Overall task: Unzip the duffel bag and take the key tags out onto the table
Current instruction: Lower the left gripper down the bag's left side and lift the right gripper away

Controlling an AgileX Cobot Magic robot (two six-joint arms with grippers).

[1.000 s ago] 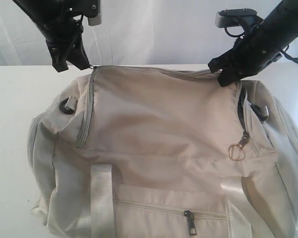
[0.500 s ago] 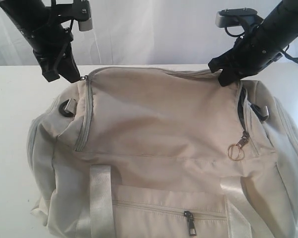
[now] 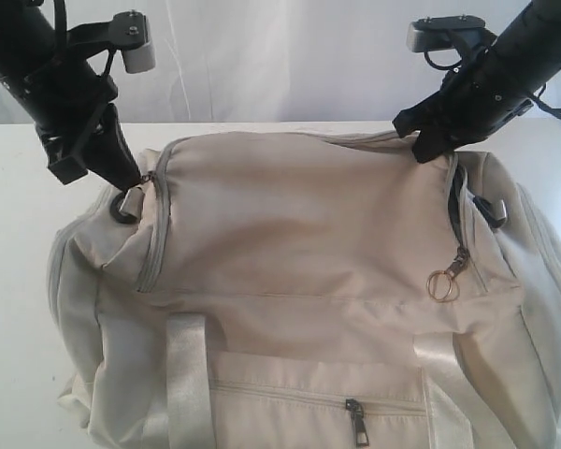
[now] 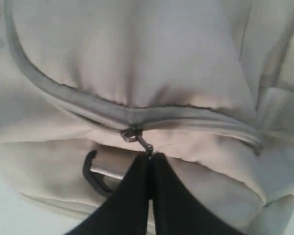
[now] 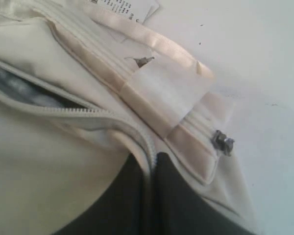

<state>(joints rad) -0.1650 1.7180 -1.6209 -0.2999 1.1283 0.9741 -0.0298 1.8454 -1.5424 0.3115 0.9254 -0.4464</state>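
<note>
The cream duffel bag (image 3: 299, 243) lies on the white table (image 3: 19, 187) and fills most of the exterior view. At the bag's left end, beside a black strap ring (image 3: 124, 205), my left gripper (image 3: 136, 178) is shut on the main zipper's dark pull (image 4: 148, 148). The slider (image 4: 131, 133) sits just beyond my left gripper (image 4: 150, 156). At the bag's back right corner my right gripper (image 3: 428, 148) pinches the fabric edge along the zipper (image 5: 148, 142). In its wrist view a slit shows grey lining (image 5: 19, 88) near my right gripper (image 5: 151, 157). The key tags are hidden.
A bare metal ring on a clasp (image 3: 444, 281) hangs at the bag's right end. Two pale webbing handles (image 3: 189, 374) and a front pocket zipper pull (image 3: 358, 418) face the near edge. Bare table lies left of the bag.
My left gripper has moved left and downward with the zipper pull, from the bag's back left corner to its left end. The right arm has held still.
</note>
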